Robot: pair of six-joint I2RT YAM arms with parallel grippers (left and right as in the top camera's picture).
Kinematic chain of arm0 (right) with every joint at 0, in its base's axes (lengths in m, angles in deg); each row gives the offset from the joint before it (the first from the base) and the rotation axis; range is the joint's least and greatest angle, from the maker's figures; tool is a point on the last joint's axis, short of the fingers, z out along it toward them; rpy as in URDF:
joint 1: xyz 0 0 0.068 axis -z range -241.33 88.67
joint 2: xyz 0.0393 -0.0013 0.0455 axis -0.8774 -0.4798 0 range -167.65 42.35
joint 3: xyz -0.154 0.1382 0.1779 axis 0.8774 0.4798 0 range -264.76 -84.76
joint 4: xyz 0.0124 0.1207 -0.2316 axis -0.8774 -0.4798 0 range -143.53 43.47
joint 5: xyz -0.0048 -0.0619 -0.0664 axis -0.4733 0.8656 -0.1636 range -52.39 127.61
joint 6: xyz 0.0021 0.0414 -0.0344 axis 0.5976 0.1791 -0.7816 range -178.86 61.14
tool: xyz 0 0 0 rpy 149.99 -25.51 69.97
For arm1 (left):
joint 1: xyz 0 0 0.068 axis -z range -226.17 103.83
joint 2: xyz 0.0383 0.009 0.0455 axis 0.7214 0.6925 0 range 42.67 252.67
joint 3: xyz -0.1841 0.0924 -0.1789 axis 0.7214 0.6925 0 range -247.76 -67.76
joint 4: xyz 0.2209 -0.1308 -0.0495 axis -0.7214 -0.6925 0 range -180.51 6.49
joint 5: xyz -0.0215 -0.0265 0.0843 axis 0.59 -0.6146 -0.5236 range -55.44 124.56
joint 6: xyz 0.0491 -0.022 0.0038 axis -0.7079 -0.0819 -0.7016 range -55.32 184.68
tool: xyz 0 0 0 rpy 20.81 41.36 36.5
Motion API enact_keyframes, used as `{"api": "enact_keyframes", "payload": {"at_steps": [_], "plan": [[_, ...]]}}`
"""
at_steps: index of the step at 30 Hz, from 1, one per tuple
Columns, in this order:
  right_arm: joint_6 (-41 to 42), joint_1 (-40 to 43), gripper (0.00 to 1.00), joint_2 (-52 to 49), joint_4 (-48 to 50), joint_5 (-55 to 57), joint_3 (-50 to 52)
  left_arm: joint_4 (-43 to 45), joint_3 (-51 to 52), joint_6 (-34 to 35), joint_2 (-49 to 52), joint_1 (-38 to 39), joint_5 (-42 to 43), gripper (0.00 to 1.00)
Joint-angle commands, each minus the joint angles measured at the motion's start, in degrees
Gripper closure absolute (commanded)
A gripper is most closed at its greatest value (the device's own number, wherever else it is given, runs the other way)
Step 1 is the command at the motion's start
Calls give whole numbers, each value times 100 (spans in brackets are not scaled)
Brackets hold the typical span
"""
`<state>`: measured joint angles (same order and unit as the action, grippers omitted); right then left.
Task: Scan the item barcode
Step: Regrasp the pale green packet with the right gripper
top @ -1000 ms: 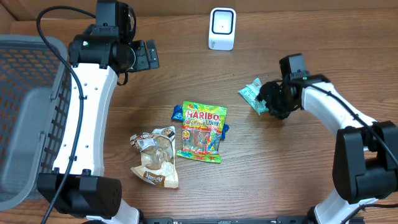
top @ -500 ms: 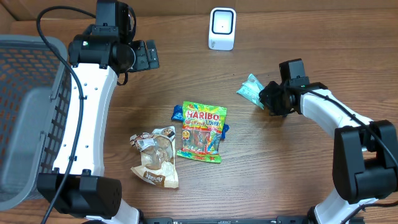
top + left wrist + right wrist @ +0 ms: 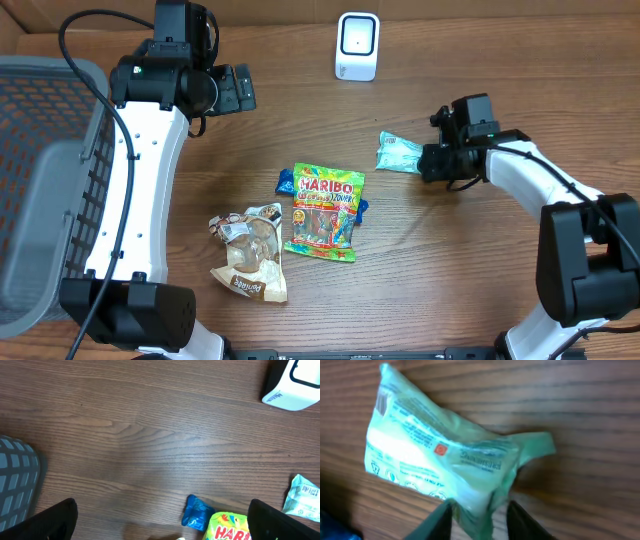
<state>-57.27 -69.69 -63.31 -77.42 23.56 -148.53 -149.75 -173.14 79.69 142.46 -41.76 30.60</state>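
Now your right wrist view shows the right gripper [image 3: 480, 522] half-spread, straddling the green packet's [image 3: 430, 455] end, grip unclear; overhead hides that. Left gripper [image 3: 162, 520] gapes wide, empty.

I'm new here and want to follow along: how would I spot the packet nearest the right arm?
On the wooden table, look to the right of the white scanner, just in front of the right end effector. The packet sits at its tip. Unlike the colourful gummy bag mid-table, it is pale mint green with small print.
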Motion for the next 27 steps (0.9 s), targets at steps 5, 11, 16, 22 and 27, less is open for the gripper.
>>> {"api": "enact_keyframes", "payload": {"at_steps": [5,11,16,22,27], "plan": [[527,579,39,-11,168,-1582,-275,7,-160,-22,28,11,-70,0],[748,708,38,-179,385,-2199,-267,7,-160,-22,28,11,-70,0],[1051,623,40,-616,540,-1816,-267,7,-160,-24,28,11,-70,0],[1043,623,40,-1237,929,-1963,-267,7,-160,-24,28,11,-70,0],[1001,651,65,-1296,1064,-2041,-269,7,-160,-24,28,11,-70,0]]}}
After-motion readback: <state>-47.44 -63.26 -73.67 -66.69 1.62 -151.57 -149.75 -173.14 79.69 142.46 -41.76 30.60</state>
